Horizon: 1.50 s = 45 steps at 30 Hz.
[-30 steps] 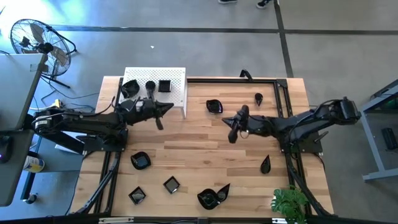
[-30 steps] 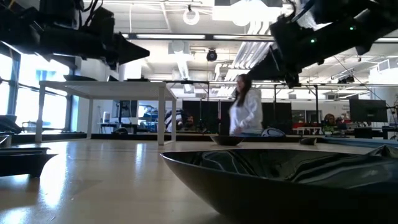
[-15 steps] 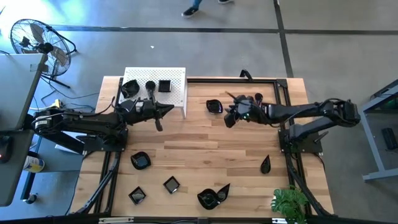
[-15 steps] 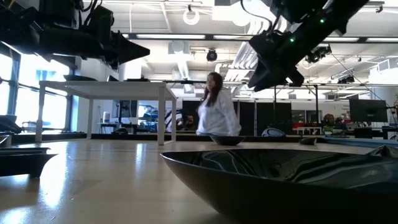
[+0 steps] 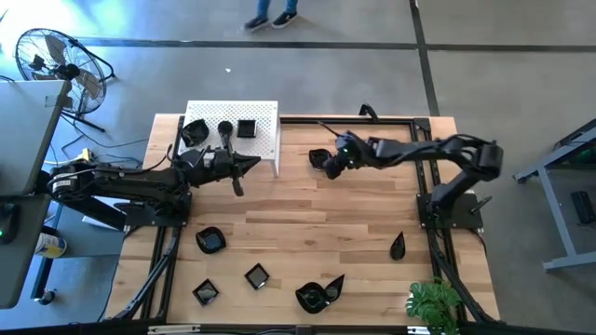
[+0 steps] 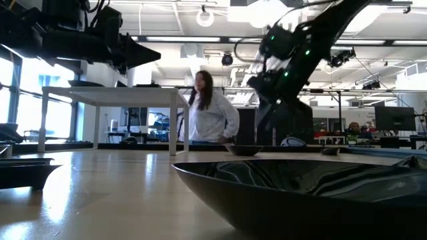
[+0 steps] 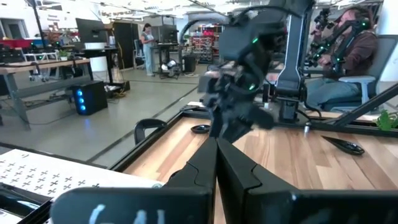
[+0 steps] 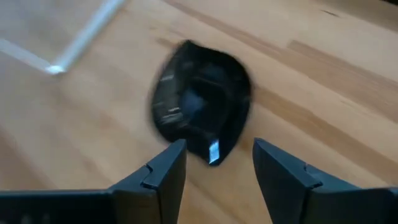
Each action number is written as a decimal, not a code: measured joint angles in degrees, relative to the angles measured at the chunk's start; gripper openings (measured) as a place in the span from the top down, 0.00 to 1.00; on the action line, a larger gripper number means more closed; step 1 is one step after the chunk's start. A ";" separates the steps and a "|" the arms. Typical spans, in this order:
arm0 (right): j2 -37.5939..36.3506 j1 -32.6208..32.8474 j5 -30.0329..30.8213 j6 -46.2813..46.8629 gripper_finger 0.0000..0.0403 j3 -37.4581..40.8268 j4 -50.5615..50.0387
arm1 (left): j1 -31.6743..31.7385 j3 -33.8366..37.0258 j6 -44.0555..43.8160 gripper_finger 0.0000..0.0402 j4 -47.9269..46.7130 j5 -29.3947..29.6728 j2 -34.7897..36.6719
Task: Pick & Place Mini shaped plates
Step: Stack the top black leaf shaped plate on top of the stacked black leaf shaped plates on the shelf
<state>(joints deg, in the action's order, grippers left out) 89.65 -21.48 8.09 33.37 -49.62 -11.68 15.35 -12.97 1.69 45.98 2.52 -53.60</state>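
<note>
A small glossy black plate (image 8: pixel 200 102) lies flat on the wood at the far middle of the table (image 5: pixel 307 214), just right of the white perforated stand (image 5: pixel 265 126). My right gripper (image 8: pixel 217 149) hangs tilted down over this plate (image 5: pixel 317 156), open. Its fingers stand either side of the plate's near tip without touching. My left gripper (image 5: pixel 250 165) is shut and level beside the stand's near right corner, holding nothing. Three black plates (image 5: pixel 223 128) sit on the stand. More plates (image 5: pixel 210 240) lie along the near part of the table.
Loose plates lie near the front edge (image 5: pixel 318 296) and on the right side (image 5: pixel 398 246). One of them fills the low view's foreground (image 6: pixel 300 193). A black frame rail (image 5: pixel 354 118) runs along the far edge. A potted plant (image 5: pixel 433 302) stands at the near right corner. A person (image 6: pixel 210 110) walks behind the table.
My right gripper has swung from the table's middle slightly toward the far edge. It now hangs over the plate beside the stand. It has tipped downward and rolled, and its fingers have opened. The person behind the table has walked leftward.
</note>
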 joint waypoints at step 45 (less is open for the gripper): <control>6.32 2.12 -7.66 -2.75 0.97 -1.97 7.68 | 0.02 -0.06 1.28 0.99 -1.11 -1.43 -0.02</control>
<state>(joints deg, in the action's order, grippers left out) 95.97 -19.36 0.43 30.62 -51.59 -3.99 15.38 -13.04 2.98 44.86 1.09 -53.63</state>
